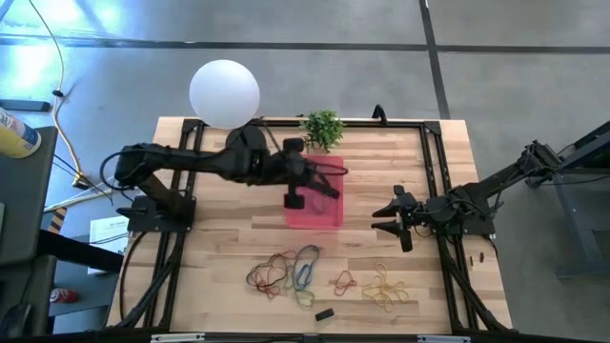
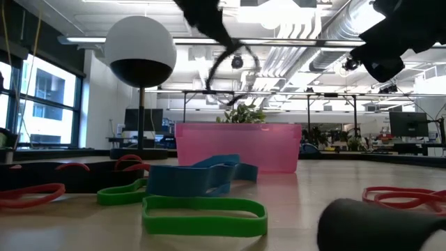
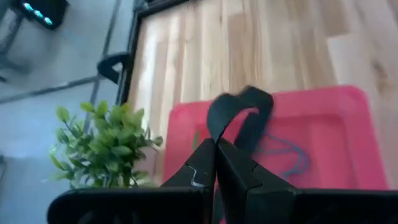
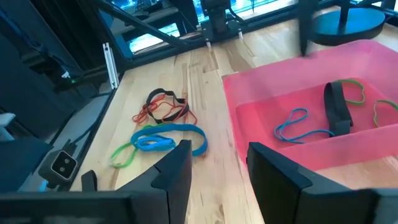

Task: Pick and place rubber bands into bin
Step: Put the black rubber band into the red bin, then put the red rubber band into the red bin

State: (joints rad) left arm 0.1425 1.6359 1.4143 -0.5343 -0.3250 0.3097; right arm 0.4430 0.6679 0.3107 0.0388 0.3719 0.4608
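The pink bin (image 1: 315,211) stands mid-table; a thin blue band (image 4: 298,124) and a yellow-green one (image 4: 354,93) lie in it. My left gripper (image 3: 216,152) is above the bin, shut on a wide black rubber band (image 3: 239,115). In the low view the band is a loop (image 2: 233,70) above the bin's rim (image 2: 237,127). My right gripper (image 4: 217,165) is open and empty, right of the bin (image 4: 298,93). More rubber bands (image 1: 286,272) lie loose near the table's front edge, others (image 1: 381,286) to their right. My left gripper pinches the black band between its two shut fingertips, at one end of the loop (image 3: 217,140). The fingers come from the table's left, over the bin. The rest of the band arches out in front of the fingertips as a slack loop, clear of the bin's rim.
A small potted plant (image 1: 322,127) stands just beyond the bin, and a white ball lamp (image 1: 224,92) at the far left. A small black block (image 1: 324,313) lies at the front edge. A black strap (image 4: 336,109) shows inside the bin; whether it is the held band, I cannot tell.
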